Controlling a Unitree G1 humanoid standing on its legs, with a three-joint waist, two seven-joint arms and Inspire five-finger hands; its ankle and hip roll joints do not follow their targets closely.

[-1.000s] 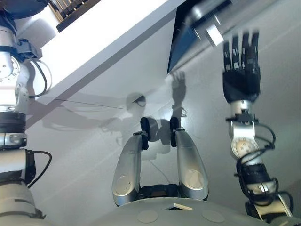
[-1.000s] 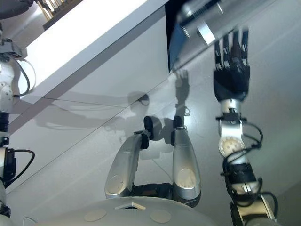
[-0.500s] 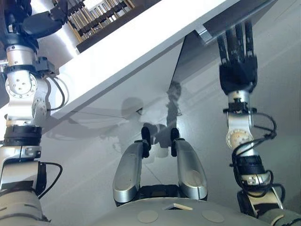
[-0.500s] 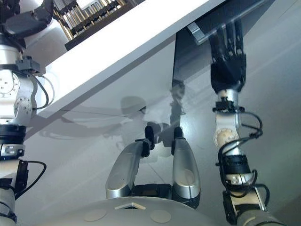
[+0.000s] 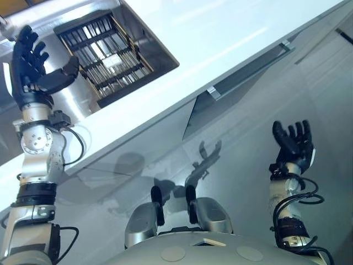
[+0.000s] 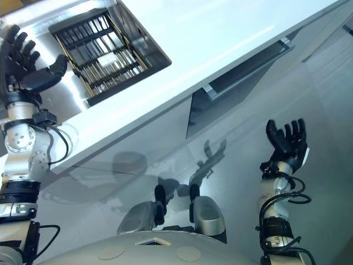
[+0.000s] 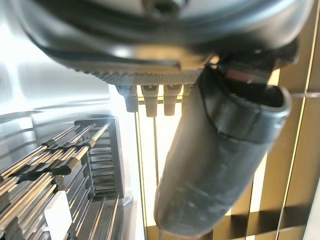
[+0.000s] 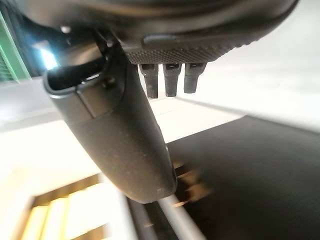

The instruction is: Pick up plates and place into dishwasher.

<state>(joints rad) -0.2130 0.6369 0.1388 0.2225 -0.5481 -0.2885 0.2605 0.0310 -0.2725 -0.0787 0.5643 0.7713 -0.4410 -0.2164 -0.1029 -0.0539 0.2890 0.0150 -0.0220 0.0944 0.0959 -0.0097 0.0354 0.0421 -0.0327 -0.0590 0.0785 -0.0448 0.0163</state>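
Fingers (image 5: pixel 26 44) of the left hand (image 5: pixel 30 77) spread wide and empty at 10 o'clock, beside the sink rack (image 5: pixel 105 55). The right hand (image 5: pixel 292 149), also splayed and empty, has dropped from the dishwasher handle (image 5: pixel 249 69) to 4 o'clock. The dishwasher door (image 5: pixel 194 118) looks ajar, so fetching plates seems next. The handle's long axis runs 8 to 2 o'clock.

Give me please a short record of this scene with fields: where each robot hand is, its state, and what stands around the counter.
left robot hand: raised beside the rack, fingers spread open, holding nothing
right robot hand: raised below the counter level, fingers open, holding nothing
rack: dark wire rack sitting inside the sink
sink: metal, set into the counter
counter: white top
bar handle: along the top of the panel, just under the counter edge
panel: grey front; a dark gap at its side suggests it stands ajar
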